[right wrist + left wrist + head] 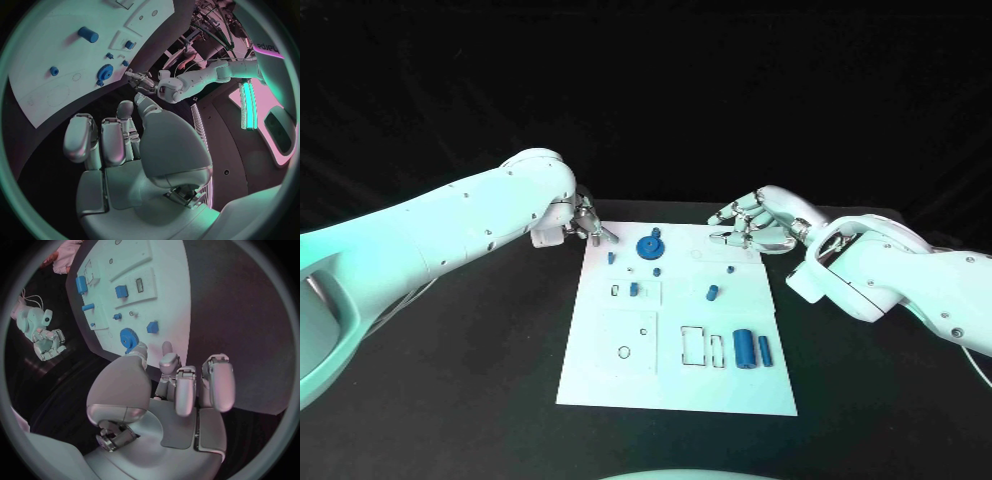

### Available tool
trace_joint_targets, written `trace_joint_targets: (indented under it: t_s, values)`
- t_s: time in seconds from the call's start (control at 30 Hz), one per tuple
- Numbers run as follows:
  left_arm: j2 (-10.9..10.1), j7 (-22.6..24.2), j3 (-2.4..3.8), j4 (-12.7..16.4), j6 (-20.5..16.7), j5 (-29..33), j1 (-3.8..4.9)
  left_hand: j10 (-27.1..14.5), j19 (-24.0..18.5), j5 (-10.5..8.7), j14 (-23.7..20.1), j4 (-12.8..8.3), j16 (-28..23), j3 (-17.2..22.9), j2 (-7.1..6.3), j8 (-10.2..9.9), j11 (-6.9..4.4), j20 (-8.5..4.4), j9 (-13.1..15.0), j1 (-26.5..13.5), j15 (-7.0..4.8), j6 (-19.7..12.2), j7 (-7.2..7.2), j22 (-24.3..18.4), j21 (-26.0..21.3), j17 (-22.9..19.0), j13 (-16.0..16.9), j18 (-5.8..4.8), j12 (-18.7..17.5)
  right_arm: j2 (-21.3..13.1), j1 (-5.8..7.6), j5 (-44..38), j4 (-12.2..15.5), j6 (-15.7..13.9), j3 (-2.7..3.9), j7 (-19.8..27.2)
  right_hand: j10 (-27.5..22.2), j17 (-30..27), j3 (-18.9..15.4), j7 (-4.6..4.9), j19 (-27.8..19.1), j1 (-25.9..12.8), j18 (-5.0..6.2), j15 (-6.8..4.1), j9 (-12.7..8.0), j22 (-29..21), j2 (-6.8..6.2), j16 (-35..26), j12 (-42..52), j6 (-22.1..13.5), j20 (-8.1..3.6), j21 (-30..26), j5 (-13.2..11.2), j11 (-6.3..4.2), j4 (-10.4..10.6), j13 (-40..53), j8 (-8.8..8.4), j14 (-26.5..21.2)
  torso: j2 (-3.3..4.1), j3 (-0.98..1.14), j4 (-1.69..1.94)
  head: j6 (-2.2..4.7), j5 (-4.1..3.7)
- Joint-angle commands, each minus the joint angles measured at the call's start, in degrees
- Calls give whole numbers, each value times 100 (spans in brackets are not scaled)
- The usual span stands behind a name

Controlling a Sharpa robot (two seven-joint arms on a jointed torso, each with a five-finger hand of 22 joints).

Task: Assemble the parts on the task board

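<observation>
The white task board (pixel 678 372) lies in the middle of the black table. A blue gear (pixel 651 246) stands near its far edge, and small blue parts (pixel 635 289) are spread below it. Two blue cylinders (pixel 751 349) lie at its right side. My left hand (pixel 577 222) hovers over the board's far left corner, fingers curled in and holding nothing. My right hand (pixel 750 222) hangs over the far right corner, also curled and empty. In the left wrist view my left hand (pixel 175 390) sits just short of the gear (pixel 129 337). In the right wrist view my right hand (pixel 125 150) faces the gear (pixel 105 72).
Black tabletop (pixel 459 380) surrounds the board on all sides. Empty outlined slots (pixel 701 345) mark the board's near half. The right wrist view shows my left hand (pixel 140 80) across the board (pixel 62 65). The left wrist view shows my right hand (pixel 45 337) beyond the board (pixel 162 300).
</observation>
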Motion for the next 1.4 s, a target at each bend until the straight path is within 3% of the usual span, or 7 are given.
trace_joint_targets:
  t_s: [0.03,0.2,0.37,0.53,0.77,1.03,1.4]
  values:
    - [73,182,-19,-76,127,-78,-18,42,46,-8,593,7,14,-55,40,44,-5,0,14,-20,-41,-13,-39,417,21,1510,10,-24,33,16,-4,-10,3,-3,0,-7,-32,-5,7,4,-36,60,70,2,5,-5,11,-24,-20,-35,12,-18,21,-1,-6,-5,26,206,-3,1,-3,-4,1]
    - [127,260,-36,-121,43,-30,-69,39,42,-7,593,8,14,-62,50,49,-6,-2,18,-21,-43,-16,-40,410,14,1510,5,-22,30,38,-4,3,-9,-4,0,2,-35,-12,4,6,-44,56,73,3,5,-19,11,-31,-26,-39,12,-26,20,1,-2,-10,25,205,-2,9,-7,5,-2]
    - [157,309,-41,-117,18,13,-95,46,45,-7,593,7,14,-68,58,54,-8,-3,21,-21,-43,-18,-42,415,18,1510,14,-24,39,33,-4,7,-20,19,0,-14,-40,-11,-2,7,-52,51,75,5,4,-33,6,-32,-35,-44,13,-34,21,4,2,-19,24,204,-2,1,6,0,-6]
    - [176,335,-42,-126,23,24,-101,60,50,-6,593,5,14,-85,75,72,-12,-6,32,-18,-46,-13,-47,424,24,1510,29,-26,56,34,-3,8,-30,36,0,-23,-40,-11,-2,7,-52,51,75,5,4,-33,6,-32,-35,-44,13,-34,21,4,2,-19,24,204,-6,13,-8,1,2]
    - [199,362,-43,-149,113,38,-103,96,68,-2,593,-3,14,-115,118,110,-25,-14,55,17,-56,0,-63,455,48,1510,64,-34,96,34,-3,0,-26,43,-1,-38,-41,-9,-8,8,-52,47,75,6,4,-34,-1,-31,-38,-46,14,-35,21,5,5,-22,25,205,-6,9,6,-15,-2]
    - [211,320,-43,-173,169,51,-103,123,83,1,593,-11,14,-136,150,137,-36,-22,74,70,-65,8,-75,482,68,1510,87,-40,124,38,-3,-8,-21,63,-1,-40,-38,-12,-9,8,-50,45,74,7,4,-29,0,-35,-34,-46,14,-34,22,5,7,-18,25,204,-6,9,-4,-23,44]
    - [199,246,-44,-173,237,50,-103,152,105,6,593,-23,14,-153,198,168,-49,-34,100,180,-77,9,-87,521,97,1510,108,-50,153,37,-3,-10,-26,123,-1,-50,-36,-12,-10,9,-51,42,75,7,4,-33,4,-35,-32,-47,15,-36,25,6,12,-18,26,204,-5,3,-1,-36,33]
